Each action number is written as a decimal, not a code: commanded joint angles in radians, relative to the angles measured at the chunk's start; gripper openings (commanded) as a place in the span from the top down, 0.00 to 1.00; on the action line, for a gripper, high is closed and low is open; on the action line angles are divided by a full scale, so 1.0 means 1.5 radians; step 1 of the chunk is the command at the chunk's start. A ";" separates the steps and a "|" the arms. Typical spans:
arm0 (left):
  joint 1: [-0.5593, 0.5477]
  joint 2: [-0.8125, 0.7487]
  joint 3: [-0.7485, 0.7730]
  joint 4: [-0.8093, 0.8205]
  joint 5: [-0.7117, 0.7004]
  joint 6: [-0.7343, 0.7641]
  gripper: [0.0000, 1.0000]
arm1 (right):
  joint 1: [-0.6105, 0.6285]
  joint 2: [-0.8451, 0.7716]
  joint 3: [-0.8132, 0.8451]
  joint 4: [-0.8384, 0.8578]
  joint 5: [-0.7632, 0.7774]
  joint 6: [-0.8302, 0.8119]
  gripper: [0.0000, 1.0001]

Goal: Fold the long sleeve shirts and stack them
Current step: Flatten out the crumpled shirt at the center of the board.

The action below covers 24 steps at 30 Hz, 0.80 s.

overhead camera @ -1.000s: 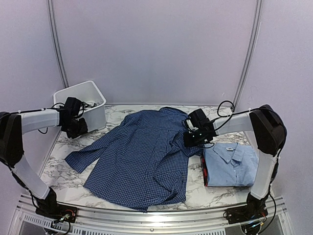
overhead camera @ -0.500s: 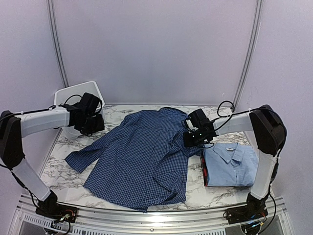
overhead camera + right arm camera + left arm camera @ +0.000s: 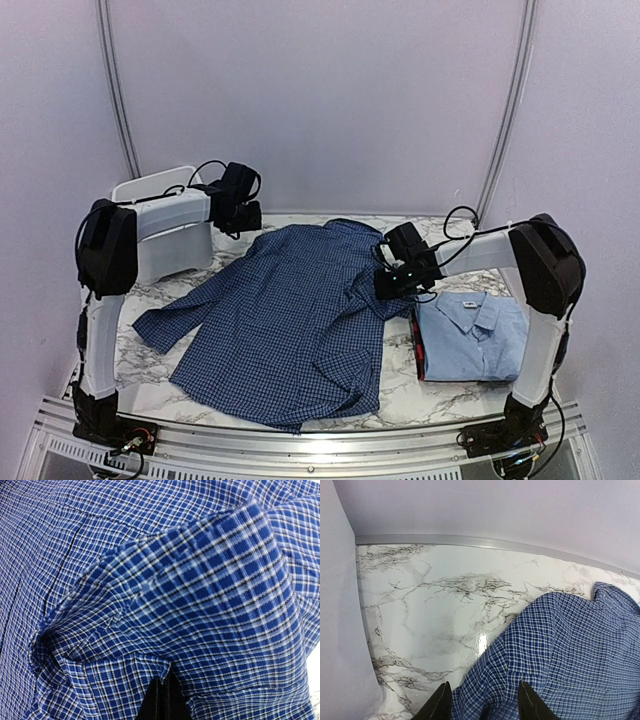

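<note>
While the checked shirt (image 3: pixel 150 580) shows behind my pinching right tool (image 3: pixel 160 697), my left tool (image 3: pixel 482 707), tips apart, is cut off at 6 o'clock.

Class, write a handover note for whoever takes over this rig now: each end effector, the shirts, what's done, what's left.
Left end effector: open, holding nothing, at the far left corner of the dark checked shirt.
Right end effector: shut on that shirt's right edge, cloth bunched.
Done: light blue shirt folded, lying at the right of the table.
Left: the checked one lies spread and unfolded; fold it, then stack the two.
</note>
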 commanded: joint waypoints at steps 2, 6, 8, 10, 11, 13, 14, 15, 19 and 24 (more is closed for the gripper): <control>0.041 0.054 0.038 -0.052 -0.016 0.030 0.53 | 0.002 0.028 0.007 -0.003 -0.019 0.000 1.00; 0.071 0.027 -0.016 -0.051 -0.034 0.024 0.53 | 0.002 0.028 0.001 -0.001 -0.019 0.001 1.00; 0.078 -0.005 -0.060 -0.047 -0.044 0.017 0.53 | 0.002 0.029 -0.004 0.003 -0.020 0.001 1.00; 0.085 -0.037 -0.106 -0.042 -0.056 0.011 0.53 | 0.002 0.031 -0.007 0.007 -0.021 0.003 1.00; 0.089 -0.053 -0.128 -0.038 -0.059 0.007 0.53 | 0.002 0.032 -0.009 0.008 -0.023 0.004 1.00; 0.097 -0.082 -0.169 -0.032 -0.069 0.000 0.53 | 0.002 0.035 -0.010 0.009 -0.025 0.005 1.00; 0.102 -0.093 -0.186 -0.031 -0.073 -0.006 0.53 | 0.002 0.036 -0.010 0.008 -0.024 0.004 1.00; 0.109 -0.104 -0.200 -0.030 -0.074 -0.013 0.53 | 0.002 0.036 -0.010 0.008 -0.024 0.004 1.00; 0.114 -0.134 -0.228 -0.028 -0.064 -0.020 0.53 | 0.002 0.036 -0.013 0.007 -0.023 0.002 1.00; 0.090 -0.147 -0.232 -0.016 -0.022 -0.009 0.53 | 0.002 0.037 -0.017 0.003 -0.014 0.003 1.00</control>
